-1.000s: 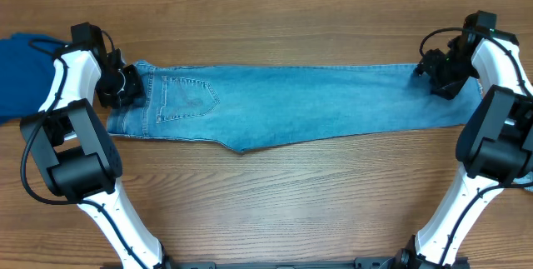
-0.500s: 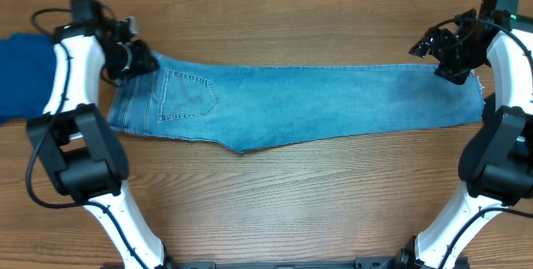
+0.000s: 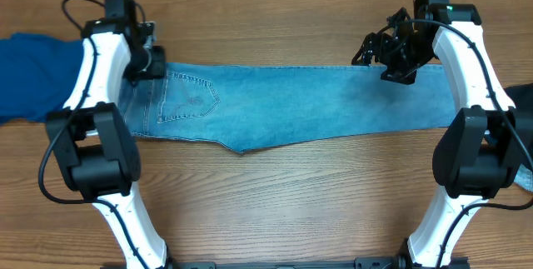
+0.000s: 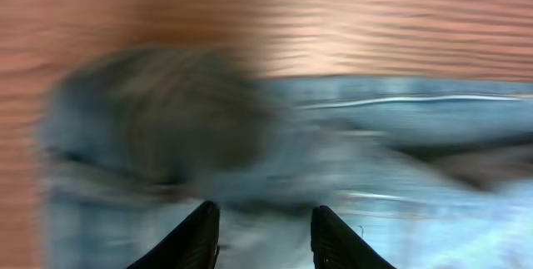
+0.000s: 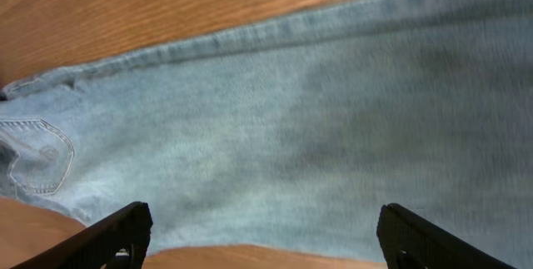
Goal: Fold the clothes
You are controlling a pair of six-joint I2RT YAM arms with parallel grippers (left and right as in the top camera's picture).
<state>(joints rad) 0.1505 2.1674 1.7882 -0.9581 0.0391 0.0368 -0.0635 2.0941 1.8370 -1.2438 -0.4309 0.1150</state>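
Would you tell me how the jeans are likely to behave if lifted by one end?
The jeans lie flat on the table, so they will probably droop limply. Long denim legs likely weigh enough to drag rather than slide freely.

Arm pair, left arm and right arm: white shells, black joints and housings, looped black cables, black tapered fingers.

No text, label, brand, number or sign can be read in any view. On the jeans only a stitched pocket is seen (plain seams, no lettering), and the left wrist view is blurred too much for reading.
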